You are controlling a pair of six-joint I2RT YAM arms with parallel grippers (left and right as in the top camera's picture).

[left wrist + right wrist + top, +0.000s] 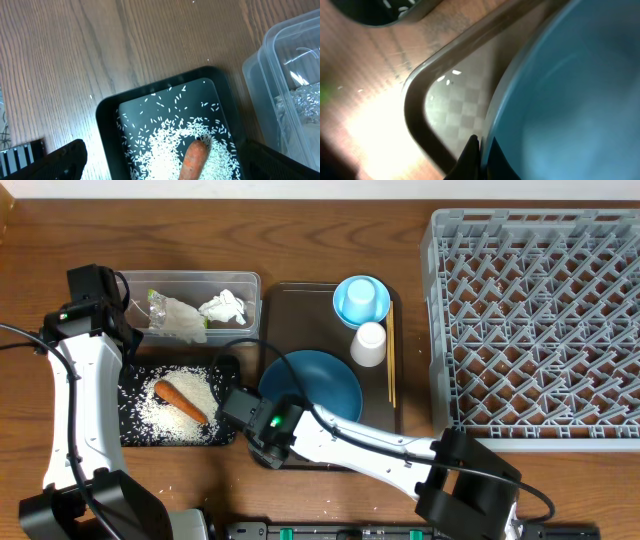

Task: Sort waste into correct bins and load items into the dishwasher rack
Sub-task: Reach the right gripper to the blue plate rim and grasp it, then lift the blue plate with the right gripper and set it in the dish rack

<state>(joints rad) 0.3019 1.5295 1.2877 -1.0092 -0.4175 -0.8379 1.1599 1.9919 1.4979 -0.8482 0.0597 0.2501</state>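
My right gripper (pixel 269 414) is shut on the near-left rim of the large dark-blue bowl (pixel 318 385), which sits on the brown tray (pixel 275 295). The right wrist view shows one finger either side of the bowl (pixel 570 100) rim, gripper (pixel 482 155) pinched tight. My left gripper (pixel 172 165) hangs open above the black tray (pixel 107 125), which holds rice (pixel 165 145) and a carrot (pixel 192 157). The clear tub (pixel 190 280) contains a white tissue (pixel 224 306) and a wrapper (pixel 175 318). A small light-blue bowl (pixel 361 300), a white cup (pixel 368 344) and chopsticks (pixel 390 350) lie on the brown tray.
The grey dishwasher rack (pixel 540 320) fills the right side of the table. The black tray (pixel 135 430) lies directly left of the brown tray, with the tub behind it. Bare wood shows along the front edge and at the far left.
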